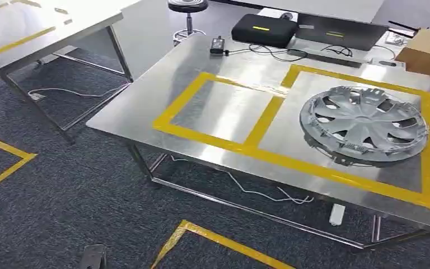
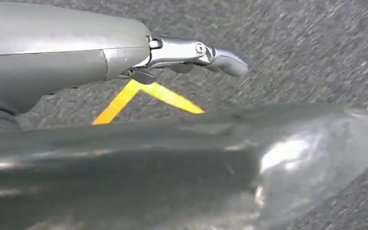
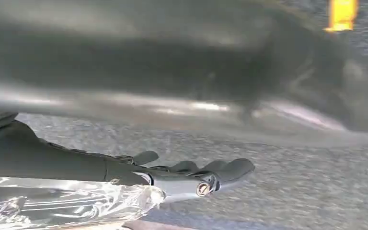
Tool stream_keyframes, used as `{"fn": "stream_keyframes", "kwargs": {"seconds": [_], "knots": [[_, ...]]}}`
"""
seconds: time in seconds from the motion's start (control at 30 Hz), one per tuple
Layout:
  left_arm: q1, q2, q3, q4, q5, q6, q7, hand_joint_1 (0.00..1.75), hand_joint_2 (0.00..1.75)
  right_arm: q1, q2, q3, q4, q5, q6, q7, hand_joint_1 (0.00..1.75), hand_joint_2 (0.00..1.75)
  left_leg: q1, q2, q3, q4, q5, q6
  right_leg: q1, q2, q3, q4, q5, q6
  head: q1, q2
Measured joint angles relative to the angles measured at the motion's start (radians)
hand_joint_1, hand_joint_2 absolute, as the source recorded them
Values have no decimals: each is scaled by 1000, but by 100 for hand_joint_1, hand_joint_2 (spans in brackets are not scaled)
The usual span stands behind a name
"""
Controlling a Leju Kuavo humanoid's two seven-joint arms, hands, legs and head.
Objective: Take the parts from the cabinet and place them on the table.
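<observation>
- Now, we have one part down: a silver wheel cover [image 1: 364, 124] lies flat on the steel counter [image 1: 145, 95], inside the right-hand square of the yellow tape outline [image 1: 269, 112].
- The left-hand taped square beside it is bare metal, so we judge at least one more part is due there.
- Our left hand [image 2: 196, 52] hangs over grey carpet [image 2: 306, 43], fingers stretched out, grasping nothing.
- Our right hand [image 3: 196, 175] is likewise released, fingers extended above the carpet, nothing in it.
- The cabinet is out of sight here, so we reckon a walk back to fetch the next part comes first.
- How many parts are left, we cannot tell.
</observation>
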Motion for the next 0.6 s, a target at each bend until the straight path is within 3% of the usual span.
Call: {"fn": "stream_keyframes", "kwargs": {"seconds": [0.03,0.07,0.1,0.13,0.2,0.23,0.27,0.33,0.4,0.43,0.47,0.53,0.57,0.6], "knots": [[0,0,0,0,-1,0,0,0,0,-3,0,0,3,5,4,0,0,0,-3,2,-16,1,13,1,0,0,-21,95,-58,3,0,0],[0,0,0,0,-1,0,0,0,0,-5,-2,0,5,10,7,-1,0,0,-5,2,-31,2,25,2,1,0,-31,160,-81,4,0,0],[0,0,0,0,-2,0,0,0,0,-5,-5,1,7,15,11,-2,0,0,-7,2,-47,3,35,2,2,0,-23,192,-69,2,0,0],[0,1,1,0,-3,0,0,0,0,-4,-5,2,8,17,15,-2,0,0,-8,2,-60,4,45,1,4,0,4,178,-38,0,0,0],[1,1,1,0,-8,0,0,0,0,-5,-8,4,10,19,20,-2,0,0,-9,-2,-86,10,63,-3,9,1,114,42,31,-7,0,0],[1,0,1,0,-9,0,0,0,0,-7,-10,7,11,20,21,-2,0,0,-8,-14,-96,15,71,-10,9,22,188,-59,28,-12,0,0],[-1,0,1,0,-10,0,0,0,0,-9,-11,10,12,24,21,-2,0,0,-13,-16,-107,20,75,-16,10,44,252,-145,-12,-19,0,0],[-4,0,1,0,-12,-1,-2,0,0,-5,-12,13,16,27,22,-1,0,0,-12,-22,-111,23,93,-24,12,32,238,-163,-19,-30,1,0],[1,2,1,0,-13,-4,-3,0,0,-4,-12,15,16,31,22,1,0,0,-10,-33,-114,19,105,-35,12,18,232,-162,-9,-48,0,0],[4,3,1,0,-15,-4,-4,0,0,-6,-13,15,18,34,22,3,0,0,-8,-29,-122,33,83,-41,8,7,228,-163,0,-55,-1,0],[5,3,1,0,-17,-4,-4,0,0,-5,-16,15,18,36,22,3,0,0,-7,-21,-137,73,33,-48,7,2,222,-163,6,-64,-10,0],[3,3,1,0,-21,-3,-4,0,0,-3,-18,15,20,39,22,4,0,0,0,-16,-194,230,-71,-61,7,-17,207,-163,18,-66,-12,0],[4,3,1,0,-23,-3,-4,0,0,-2,-18,15,21,41,22,6,0,0,3,-16,-220,311,-100,-66,7,-27,200,-162,23,-64,-12,0],[6,3,1,0,-23,-2,-4,0,0,-2,-19,15,23,43,21,6,0,0,5,-15,-225,343,-102,-68,7,-37,199,-161,27,-62,-13,0]]}}
